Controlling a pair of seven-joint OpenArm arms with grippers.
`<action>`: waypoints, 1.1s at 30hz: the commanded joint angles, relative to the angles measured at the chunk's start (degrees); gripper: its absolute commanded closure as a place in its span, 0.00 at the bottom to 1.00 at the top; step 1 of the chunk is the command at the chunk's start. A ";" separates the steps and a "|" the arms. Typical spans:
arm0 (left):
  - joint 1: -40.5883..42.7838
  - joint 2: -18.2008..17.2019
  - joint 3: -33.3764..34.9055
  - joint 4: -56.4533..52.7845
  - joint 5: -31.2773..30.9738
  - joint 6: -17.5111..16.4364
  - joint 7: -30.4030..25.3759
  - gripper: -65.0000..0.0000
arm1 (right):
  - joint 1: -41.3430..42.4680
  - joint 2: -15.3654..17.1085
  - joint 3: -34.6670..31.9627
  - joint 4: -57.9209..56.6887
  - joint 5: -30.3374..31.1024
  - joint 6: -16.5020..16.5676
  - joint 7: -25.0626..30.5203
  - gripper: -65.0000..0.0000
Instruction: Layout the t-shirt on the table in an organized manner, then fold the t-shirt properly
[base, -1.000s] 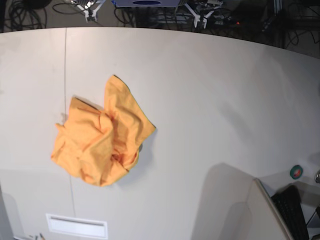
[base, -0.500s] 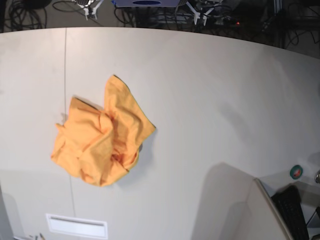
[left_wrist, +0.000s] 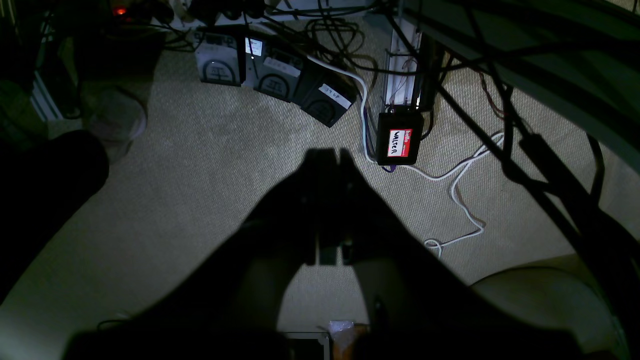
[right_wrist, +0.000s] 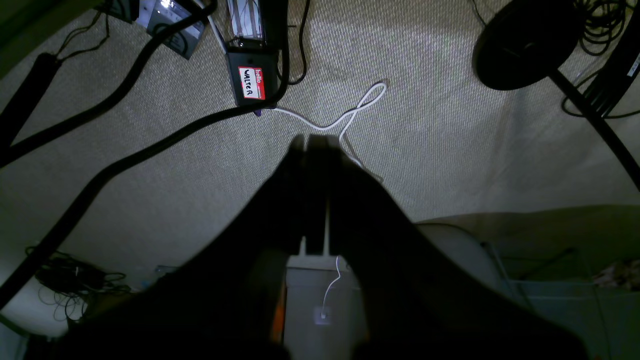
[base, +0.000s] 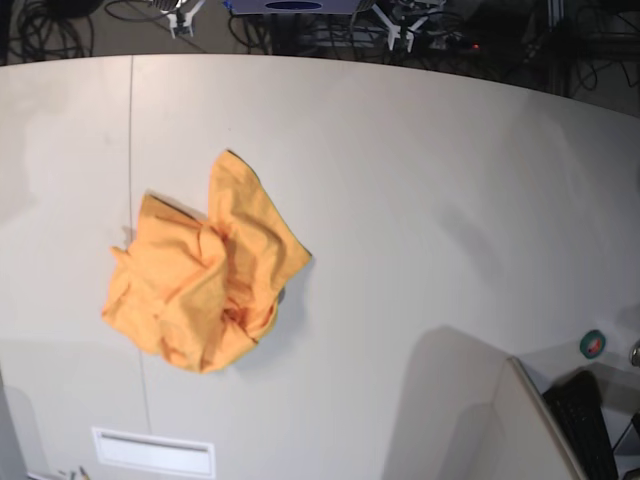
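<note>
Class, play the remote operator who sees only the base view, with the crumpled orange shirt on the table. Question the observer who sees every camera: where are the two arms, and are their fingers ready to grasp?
Operator: I see no arms over the table. Where are they?
Observer: Both wrist cameras look down at carpet and cables, not the tabletop.
Operator: The left fingers?
Observer: The left gripper is shut and empty.
Operator: And the right?
Observer: The right gripper is shut too, above a white cable. Neither wrist view shows the t-shirt.
</note>
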 joint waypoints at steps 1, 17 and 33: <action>0.26 -0.01 -0.06 0.08 0.07 0.21 0.10 1.00 | -0.32 0.21 1.00 0.11 1.20 -0.36 0.06 1.00; 10.11 -1.77 0.74 15.02 0.78 0.21 0.71 1.00 | -6.92 1.00 3.03 7.76 1.64 -0.36 -0.21 1.00; 29.89 -10.30 0.74 46.14 0.69 0.12 0.27 1.00 | -31.88 -2.69 12.34 58.48 1.73 -0.54 -17.00 1.00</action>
